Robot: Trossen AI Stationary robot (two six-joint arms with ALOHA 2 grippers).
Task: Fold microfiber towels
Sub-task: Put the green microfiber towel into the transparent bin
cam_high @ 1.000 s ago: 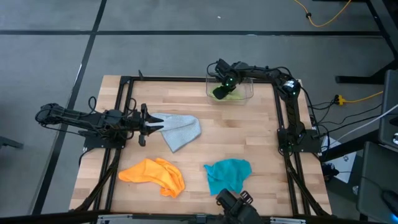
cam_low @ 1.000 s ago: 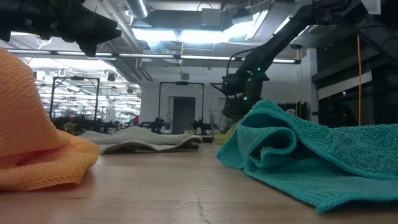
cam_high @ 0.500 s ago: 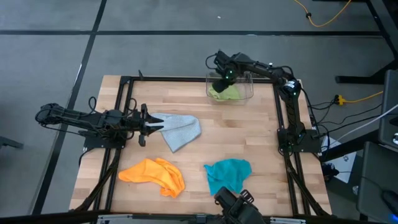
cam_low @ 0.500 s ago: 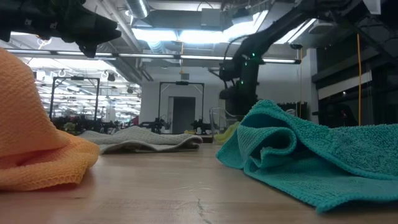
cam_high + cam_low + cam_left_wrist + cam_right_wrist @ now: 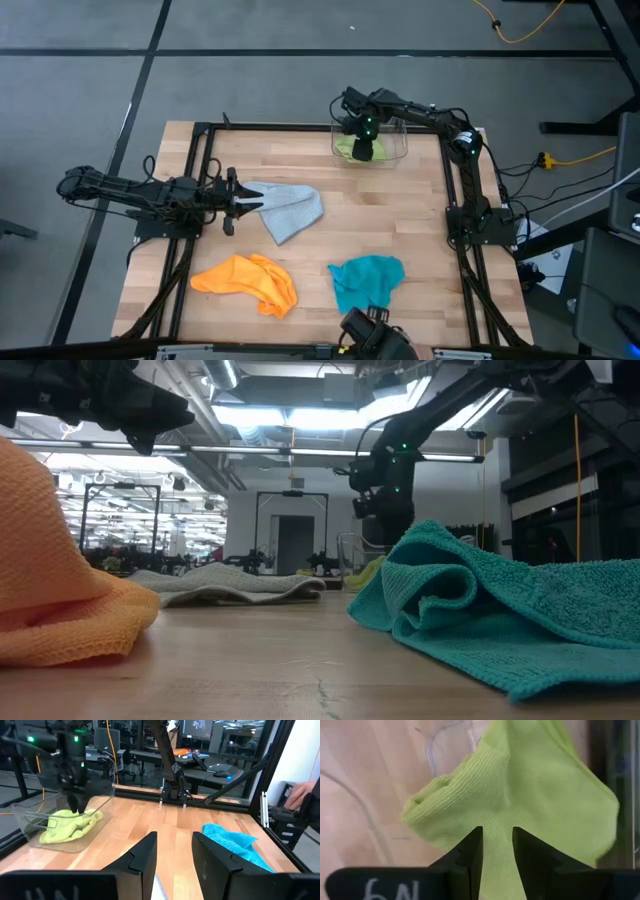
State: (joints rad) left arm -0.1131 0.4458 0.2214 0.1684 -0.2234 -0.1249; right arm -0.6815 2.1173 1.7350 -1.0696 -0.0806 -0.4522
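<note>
Right end effector [image 5: 365, 150] is down inside the clear bin [image 5: 398, 142] at the far edge of the surface [image 5: 400, 215], fingers [image 5: 465, 857] set narrow but empty above the lime towel [image 5: 530, 805]. From the left wrist view that towel [image 5: 70, 824] lies bunched on the bin's floor [image 5: 30, 812] with the right arm's tip just above it.

Over on the left side, the left end effector [image 5: 243, 203] is held well above the surface, its tip above the near corner of the grey-blue towel [image 5: 290, 210]. Its fingers [image 5: 145, 857] show a narrow gap with a sliver of pale cloth between them at the base, but the towel lies below and it holds nothing. The towel lies spread flat around mid-surface.

The orange towel [image 5: 248, 280] is crumpled toward the near left, the teal towel [image 5: 365, 280] crumpled near right, the two well apart. In the low view orange [image 5: 60, 600] and teal [image 5: 500, 610] fill the foreground.
</note>
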